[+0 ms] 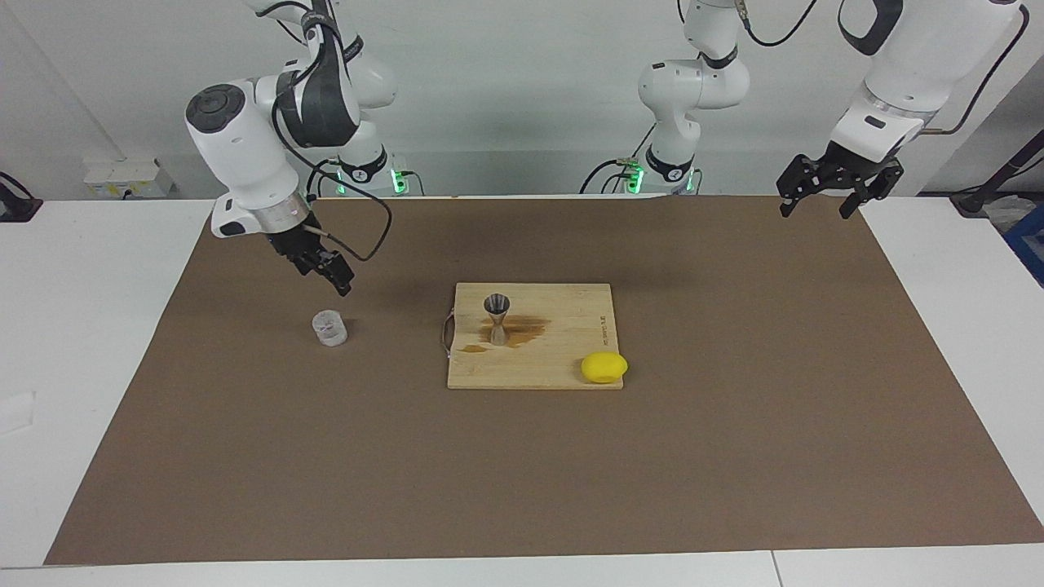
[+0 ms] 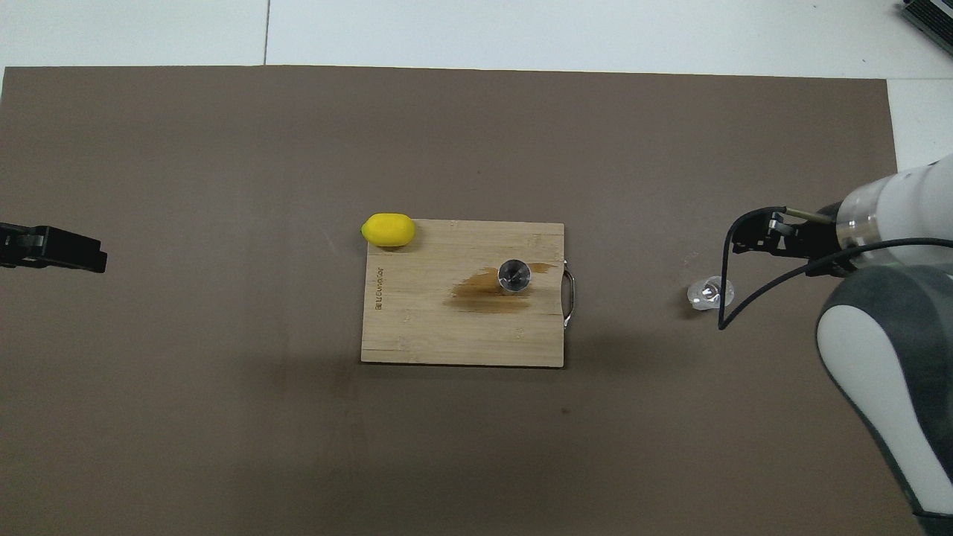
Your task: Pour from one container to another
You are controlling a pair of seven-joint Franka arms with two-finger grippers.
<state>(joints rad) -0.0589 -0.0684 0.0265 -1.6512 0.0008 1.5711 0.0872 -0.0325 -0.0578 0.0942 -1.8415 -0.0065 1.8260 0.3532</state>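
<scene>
The small clear glass cup (image 1: 329, 328) (image 2: 711, 292) stands upright on the brown mat toward the right arm's end of the table. My right gripper (image 1: 339, 280) (image 2: 747, 240) hangs open and empty above the mat, just clear of the cup on the side away from the robots and not touching it. The silver hourglass jigger (image 1: 497, 318) (image 2: 514, 275) stands upright on the wooden cutting board (image 1: 563, 350) (image 2: 447, 335), with a brown wet stain beside it. My left gripper (image 1: 816, 208) (image 2: 89, 253) waits open in the air over the middle of the mat's edge at the left arm's end.
A yellow lemon (image 1: 604, 367) (image 2: 388, 229) lies at the board's corner farther from the robots, toward the left arm's end. The board's metal handle (image 1: 446, 333) points toward the cup. The brown mat (image 1: 522, 473) covers most of the white table.
</scene>
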